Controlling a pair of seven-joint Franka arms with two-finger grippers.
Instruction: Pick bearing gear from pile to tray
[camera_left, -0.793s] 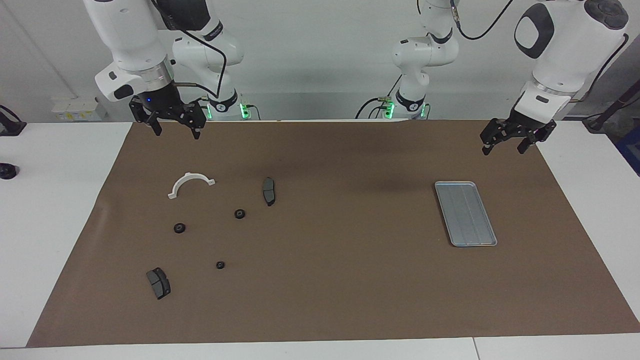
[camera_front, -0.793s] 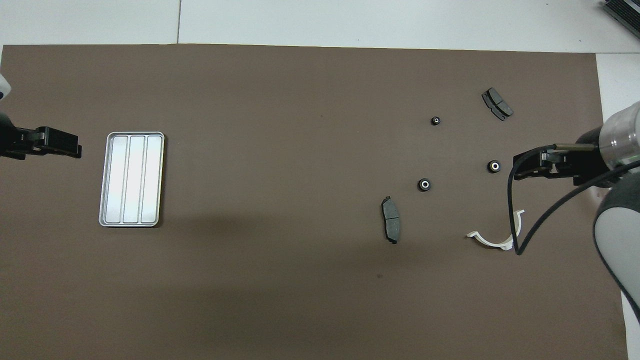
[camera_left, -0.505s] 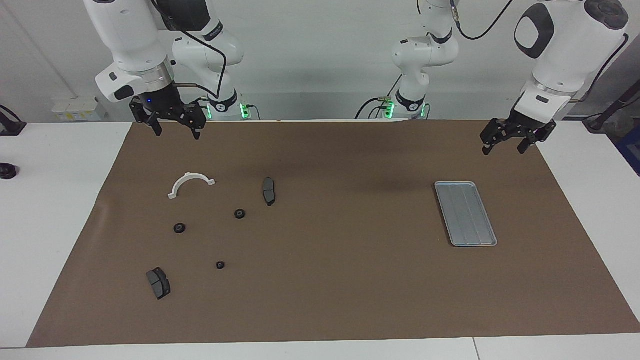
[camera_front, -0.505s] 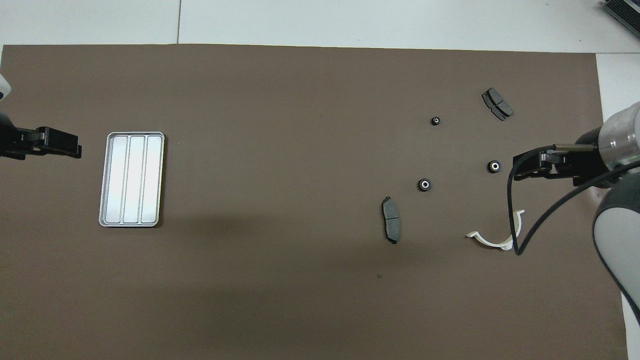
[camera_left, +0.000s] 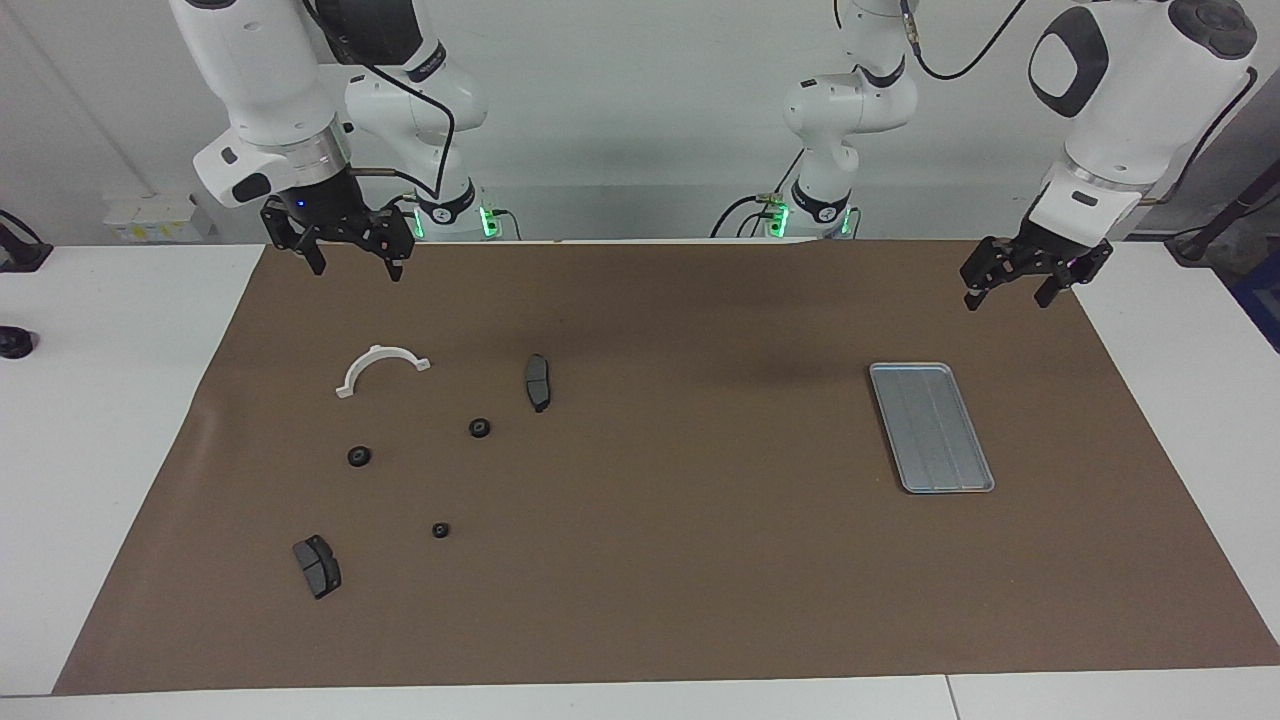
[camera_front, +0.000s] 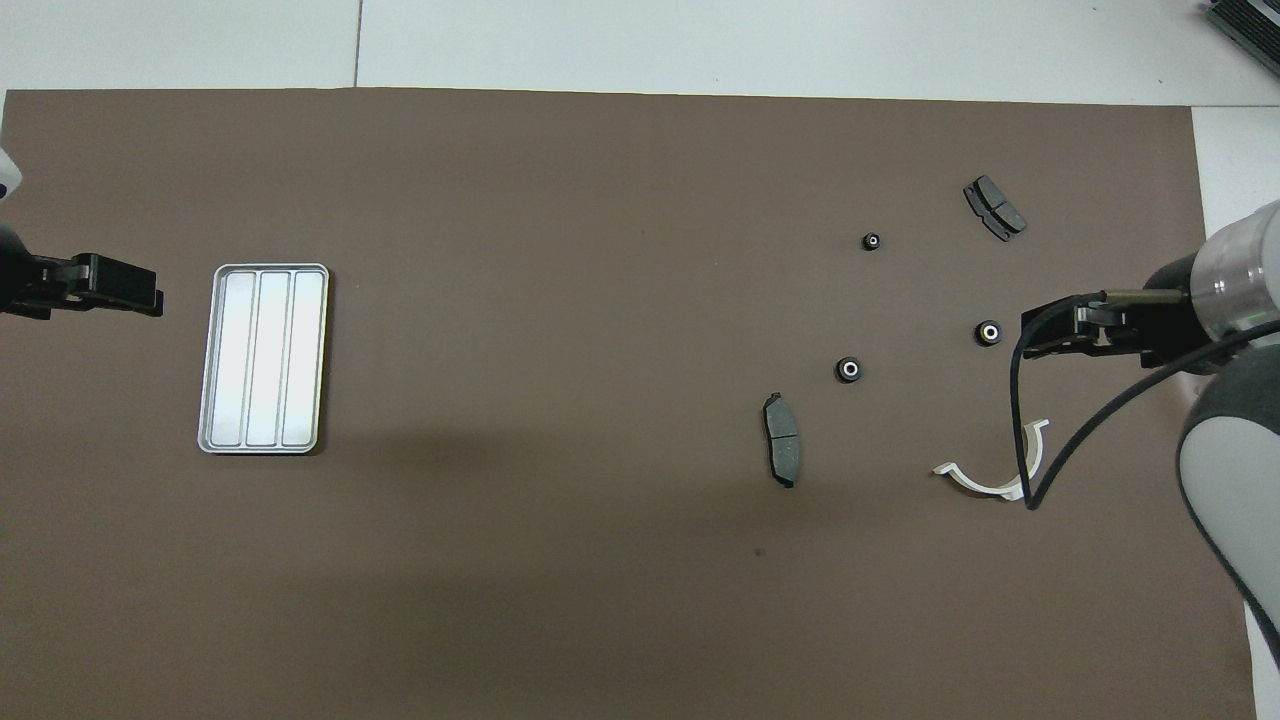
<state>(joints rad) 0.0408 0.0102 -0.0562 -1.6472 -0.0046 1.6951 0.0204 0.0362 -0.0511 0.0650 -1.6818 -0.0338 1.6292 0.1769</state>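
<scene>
Overhead view, tray (camera_front: 265, 440) long axis running robot-ward, gears (camera_front: 849, 369) apparently lying flat

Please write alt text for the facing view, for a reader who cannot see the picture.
Two robot arms hang over a brown mat, both hands open and empty: the right hand near a scatter of small parts, the left hand near an empty metal tray. The parts are a white half-ring, two dark brake pads and three small black gears.
</scene>
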